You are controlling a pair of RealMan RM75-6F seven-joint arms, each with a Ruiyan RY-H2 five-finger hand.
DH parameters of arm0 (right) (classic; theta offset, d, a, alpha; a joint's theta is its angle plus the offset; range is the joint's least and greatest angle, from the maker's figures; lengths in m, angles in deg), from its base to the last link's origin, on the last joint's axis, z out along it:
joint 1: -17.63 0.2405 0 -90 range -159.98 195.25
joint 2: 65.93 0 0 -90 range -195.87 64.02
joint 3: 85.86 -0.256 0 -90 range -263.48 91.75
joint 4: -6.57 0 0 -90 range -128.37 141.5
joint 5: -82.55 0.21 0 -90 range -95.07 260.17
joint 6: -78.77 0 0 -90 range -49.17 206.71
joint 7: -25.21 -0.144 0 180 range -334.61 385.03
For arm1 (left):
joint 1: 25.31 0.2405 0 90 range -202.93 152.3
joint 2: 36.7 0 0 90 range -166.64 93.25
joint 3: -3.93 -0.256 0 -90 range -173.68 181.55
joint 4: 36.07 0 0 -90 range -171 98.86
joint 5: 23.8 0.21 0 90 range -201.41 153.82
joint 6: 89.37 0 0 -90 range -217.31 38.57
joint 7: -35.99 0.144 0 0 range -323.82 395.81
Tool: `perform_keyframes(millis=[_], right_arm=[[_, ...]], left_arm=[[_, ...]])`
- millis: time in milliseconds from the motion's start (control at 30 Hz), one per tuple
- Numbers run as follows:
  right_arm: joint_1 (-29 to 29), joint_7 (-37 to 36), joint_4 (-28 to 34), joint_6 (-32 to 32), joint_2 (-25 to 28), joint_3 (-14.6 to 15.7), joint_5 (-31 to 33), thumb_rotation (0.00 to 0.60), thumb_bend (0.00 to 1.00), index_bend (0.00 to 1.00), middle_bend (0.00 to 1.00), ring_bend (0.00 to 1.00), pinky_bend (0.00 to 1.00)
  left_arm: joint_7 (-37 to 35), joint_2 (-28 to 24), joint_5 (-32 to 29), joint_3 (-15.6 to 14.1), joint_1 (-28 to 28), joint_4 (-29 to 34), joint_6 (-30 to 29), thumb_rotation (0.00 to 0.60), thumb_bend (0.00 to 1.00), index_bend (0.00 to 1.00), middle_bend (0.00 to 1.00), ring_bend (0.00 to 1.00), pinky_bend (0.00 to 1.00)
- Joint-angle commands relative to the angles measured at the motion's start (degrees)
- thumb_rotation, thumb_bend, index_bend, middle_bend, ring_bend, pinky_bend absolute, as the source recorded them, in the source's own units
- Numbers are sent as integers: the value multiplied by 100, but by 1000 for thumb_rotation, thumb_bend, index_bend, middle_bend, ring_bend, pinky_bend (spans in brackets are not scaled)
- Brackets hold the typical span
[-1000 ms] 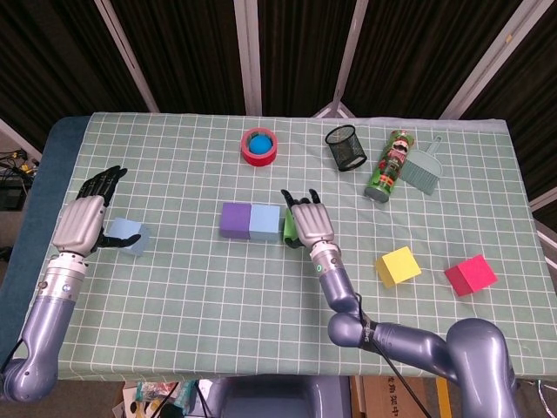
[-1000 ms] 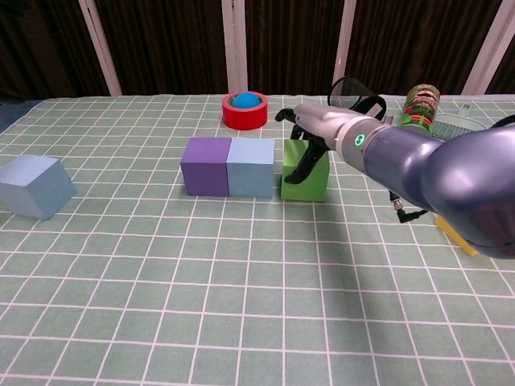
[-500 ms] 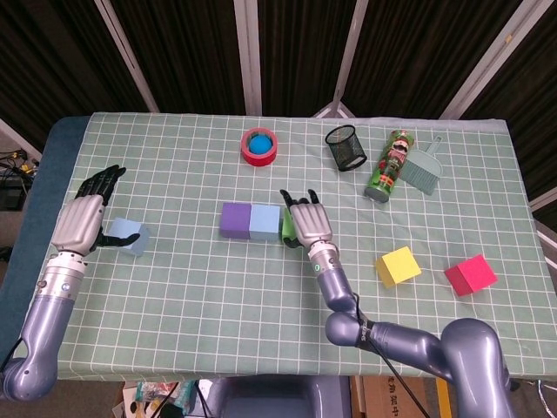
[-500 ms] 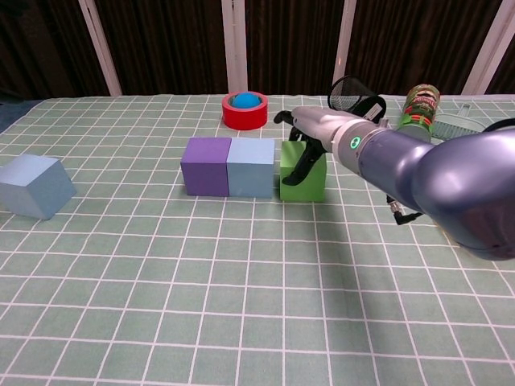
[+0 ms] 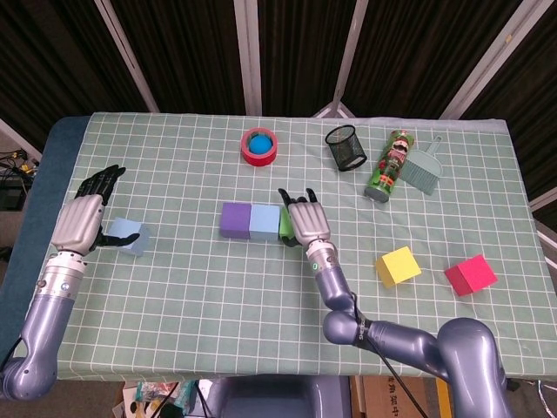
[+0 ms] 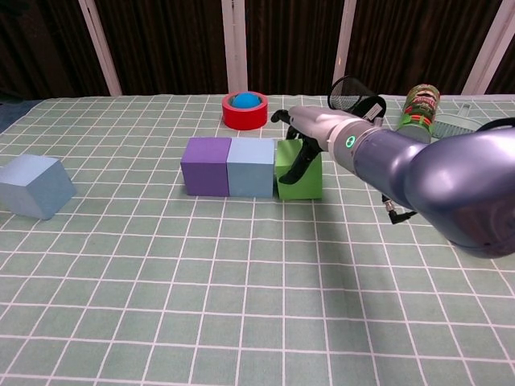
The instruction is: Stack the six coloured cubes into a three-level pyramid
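A purple cube (image 5: 235, 220) and a light blue cube (image 5: 264, 221) stand side by side mid-table. The green cube (image 6: 298, 178) sits against the light blue cube's (image 6: 250, 167) right face. My right hand (image 5: 306, 223) grips the green cube from above, its thumb down the front face, and hides most of it in the head view. A blue-grey cube (image 5: 129, 236) lies at the left, with my left hand (image 5: 80, 219) open near it, raised well above the table, fingers spread. A yellow cube (image 5: 398, 266) and a red cube (image 5: 470, 275) lie apart at the right.
At the back stand a red tape roll (image 5: 259, 145) with a blue ball in it, a black mesh cup (image 5: 345, 146), a printed can (image 5: 388, 165) and a grey dustpan brush (image 5: 422, 165). The green checked cloth (image 5: 218, 296) covers the table.
My right hand has slid the green cube leftward, closing the gap to the light blue cube. The left hand and the other cubes have not moved.
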Motion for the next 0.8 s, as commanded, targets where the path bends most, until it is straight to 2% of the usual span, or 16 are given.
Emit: perform_keyframes(millis=[33, 800], right_arm=[[-1, -2, -21, 6, -2, 1, 0, 600, 266, 0, 391, 253, 0], [-30, -94, -114, -8, -102, 12, 7, 600, 265, 0, 391, 253, 0]], left_arm=[[2, 3, -2, -3, -3, -3, 8, 600, 99, 0, 21, 0, 0], [24, 16, -44, 1, -15, -45, 24, 600, 99, 0, 21, 0, 0]])
